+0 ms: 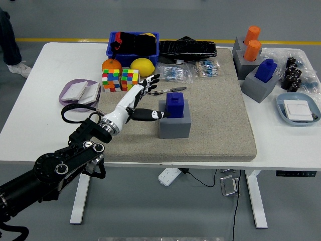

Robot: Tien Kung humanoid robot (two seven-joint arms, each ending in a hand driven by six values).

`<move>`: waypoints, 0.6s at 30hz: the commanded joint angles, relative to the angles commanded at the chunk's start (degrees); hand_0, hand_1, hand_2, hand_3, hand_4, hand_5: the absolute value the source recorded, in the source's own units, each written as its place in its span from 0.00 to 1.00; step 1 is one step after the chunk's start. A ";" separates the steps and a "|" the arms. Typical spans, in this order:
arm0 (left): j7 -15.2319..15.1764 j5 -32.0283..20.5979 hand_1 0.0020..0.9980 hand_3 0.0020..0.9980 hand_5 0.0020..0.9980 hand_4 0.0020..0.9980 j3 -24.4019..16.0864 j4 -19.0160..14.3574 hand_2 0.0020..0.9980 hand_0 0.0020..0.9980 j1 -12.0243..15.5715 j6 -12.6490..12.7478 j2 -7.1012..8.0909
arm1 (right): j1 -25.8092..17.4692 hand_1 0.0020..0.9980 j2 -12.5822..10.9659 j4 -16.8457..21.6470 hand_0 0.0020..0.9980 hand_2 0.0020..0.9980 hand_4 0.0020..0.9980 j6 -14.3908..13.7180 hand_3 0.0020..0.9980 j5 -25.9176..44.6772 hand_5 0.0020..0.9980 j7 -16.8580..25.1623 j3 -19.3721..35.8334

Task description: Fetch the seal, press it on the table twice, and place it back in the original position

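The left hand [142,100] is reaching toward the blue seal [175,104], fingers spread, grasping nothing. The seal is standing upright in its gray block [174,124] on the mat [220,110], long axis vertical.

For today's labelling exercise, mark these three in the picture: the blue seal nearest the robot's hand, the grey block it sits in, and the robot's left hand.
blue seal [174,104], head view, on its front face.
grey block [174,127], head view, on its front wall.
left hand [136,100], head view, on the white palm.
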 joint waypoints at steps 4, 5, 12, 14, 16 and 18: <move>0.04 -0.08 0.92 1.00 0.00 1.00 0.47 0.06 0.93 0.98 0.16 0.03 -1.01 | -0.08 0.75 0.07 -0.01 0.89 0.75 0.83 0.01 0.74 0.07 0.52 0.00 -0.29; 0.02 -0.15 0.92 1.00 0.00 1.00 0.54 0.13 0.93 0.98 0.19 0.05 -1.28 | -0.10 0.75 0.08 0.00 0.89 0.75 0.83 0.00 0.74 0.13 0.52 0.01 -0.37; -1.01 -1.07 0.92 1.00 0.00 1.00 0.76 0.82 0.90 0.98 -0.41 0.74 -3.25 | -0.02 0.75 0.09 -0.01 0.89 0.75 0.83 0.00 0.74 0.34 0.52 0.01 -0.84; -1.21 -1.33 0.92 1.00 0.00 1.00 1.08 1.18 0.90 0.98 -0.70 0.95 -3.71 | 0.05 0.75 0.07 -0.02 0.89 0.75 0.83 -0.01 0.74 0.37 0.52 0.01 -0.93; -1.38 -1.55 0.90 1.00 0.00 0.99 1.36 1.75 0.88 0.97 -1.11 1.19 -4.29 | 0.14 0.75 0.04 0.02 0.89 0.75 0.83 -0.02 0.74 0.45 0.52 0.02 -1.03; -1.56 -1.74 0.90 1.00 0.00 0.99 1.45 2.14 0.88 0.97 -1.41 1.41 -4.71 | 0.20 0.75 0.02 0.02 0.89 0.75 0.83 -0.03 0.74 0.51 0.52 0.02 -1.14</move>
